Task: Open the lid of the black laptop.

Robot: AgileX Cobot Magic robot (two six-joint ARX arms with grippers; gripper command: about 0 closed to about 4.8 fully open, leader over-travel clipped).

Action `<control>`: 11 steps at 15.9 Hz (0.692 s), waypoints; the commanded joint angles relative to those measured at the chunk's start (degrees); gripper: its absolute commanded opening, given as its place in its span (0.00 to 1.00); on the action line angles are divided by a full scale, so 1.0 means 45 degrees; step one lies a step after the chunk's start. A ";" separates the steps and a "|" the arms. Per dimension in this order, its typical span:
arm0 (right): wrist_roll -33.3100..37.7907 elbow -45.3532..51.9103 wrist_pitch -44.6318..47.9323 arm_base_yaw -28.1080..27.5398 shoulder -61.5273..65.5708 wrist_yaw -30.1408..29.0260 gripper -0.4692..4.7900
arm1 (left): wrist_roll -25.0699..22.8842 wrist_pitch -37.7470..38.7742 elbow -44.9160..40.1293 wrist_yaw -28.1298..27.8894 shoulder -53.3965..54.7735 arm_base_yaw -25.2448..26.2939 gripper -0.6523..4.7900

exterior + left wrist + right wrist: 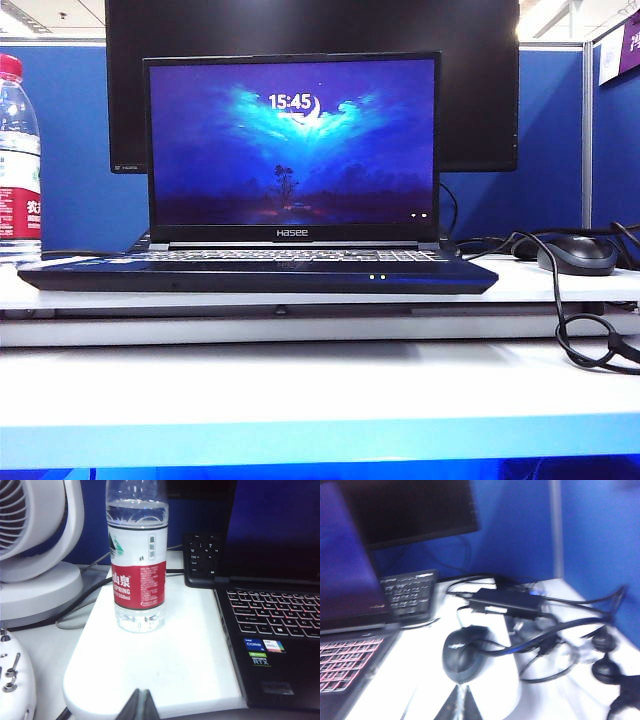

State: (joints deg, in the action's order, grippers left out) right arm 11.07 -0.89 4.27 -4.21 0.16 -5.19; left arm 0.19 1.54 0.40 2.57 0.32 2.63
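Note:
The black laptop (258, 273) sits on a white board in the middle of the exterior view. Its lid (292, 145) stands upright and open, with a lit blue screen showing 15:45 and a Hasee logo. Neither gripper appears in the exterior view. My left gripper (141, 696) is shut with nothing in it, above the white board beside the laptop's (272, 630) keyboard side where the water bottle stands. My right gripper (461, 692) is shut and empty too, hovering just short of a dark mouse, on the other side of the laptop (350, 645).
A large black monitor (310, 40) stands behind the laptop. A water bottle (18, 160) stands on the left, also close ahead of the left gripper (137, 555), with a white fan (35, 545) beside it. A mouse (578, 253), a power brick (507, 601) and tangled cables (585, 335) lie on the right. A separate keyboard (202, 560) lies behind.

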 commanded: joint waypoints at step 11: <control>0.0073 0.0141 0.0437 0.0942 -0.0019 0.0884 0.09 | -0.0044 -0.0073 0.0000 0.0034 -0.0029 0.0015 0.12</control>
State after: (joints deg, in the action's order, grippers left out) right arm 11.16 -0.47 5.26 -0.01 0.16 -1.30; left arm 0.19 1.54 0.40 2.57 0.32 2.63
